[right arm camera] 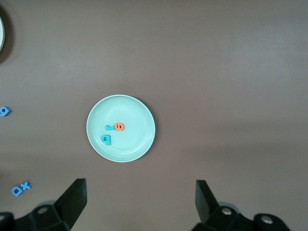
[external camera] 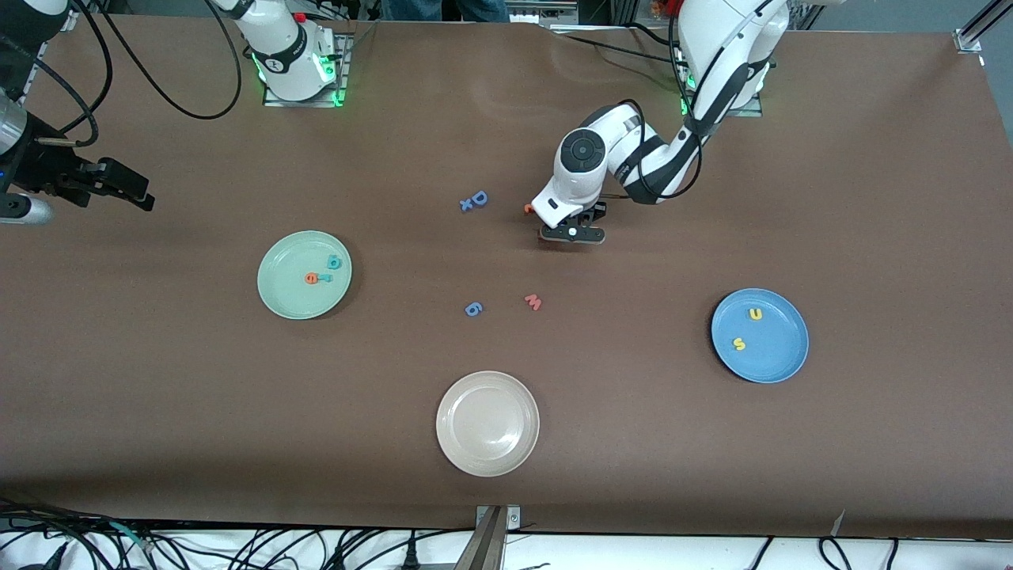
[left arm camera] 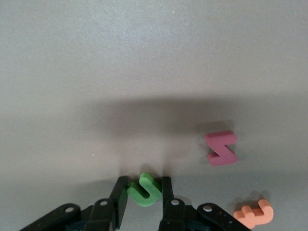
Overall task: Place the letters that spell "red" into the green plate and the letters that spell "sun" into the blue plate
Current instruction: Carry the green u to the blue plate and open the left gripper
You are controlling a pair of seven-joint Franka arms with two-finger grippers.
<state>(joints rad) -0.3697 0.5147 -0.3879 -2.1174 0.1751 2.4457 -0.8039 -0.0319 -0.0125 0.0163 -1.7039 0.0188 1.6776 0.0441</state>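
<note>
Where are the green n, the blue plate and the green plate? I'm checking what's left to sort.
green n (left arm camera: 144,189): left wrist view, middle of the letter, between the left claw's fingers.
blue plate (external camera: 779,360): front view, bare floor near the rim.
green plate (external camera: 289,293): front view, bare floor beside the letters.

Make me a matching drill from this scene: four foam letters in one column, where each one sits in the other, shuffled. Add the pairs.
Letters
1. orange e
2. yellow u
3. green n
4. pink w

Places
A. on the bare table, between the green plate and the blue plate
B. between the fingers of the left gripper
C. in the green plate
D. in the blue plate

Pairs: 1-C, 2-D, 3-B, 4-A
</note>
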